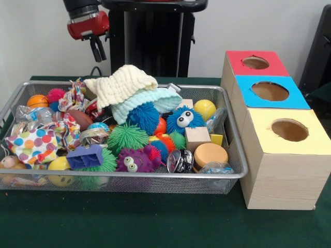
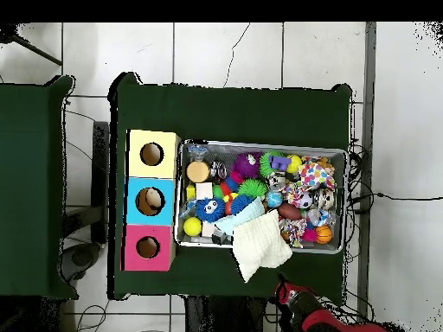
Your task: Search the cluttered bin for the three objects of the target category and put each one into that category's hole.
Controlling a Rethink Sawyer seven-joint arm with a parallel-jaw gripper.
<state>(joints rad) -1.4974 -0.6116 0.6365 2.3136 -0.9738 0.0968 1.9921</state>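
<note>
The cluttered bin, a silver wire-mesh basket, sits on the green table and is full of toys; it also shows in the overhead view. On top lie a cream knitted cloth and a light blue cloth. Around them are a blue fuzzy ball with eyes, a green spiky ball, a purple spiky ball with eyes, a yellow ball, a wooden cube and a polka-dot cloth. My gripper hangs empty just beyond the bin's far rim, left of centre, clear of the toys. In the overhead view the gripper is beyond the bin's rim.
Three wooden boxes with round holes stand in a row right of the bin: red top farthest, blue top in the middle, yellow top nearest. The cream cloth hangs over the bin's rim on the robot's side.
</note>
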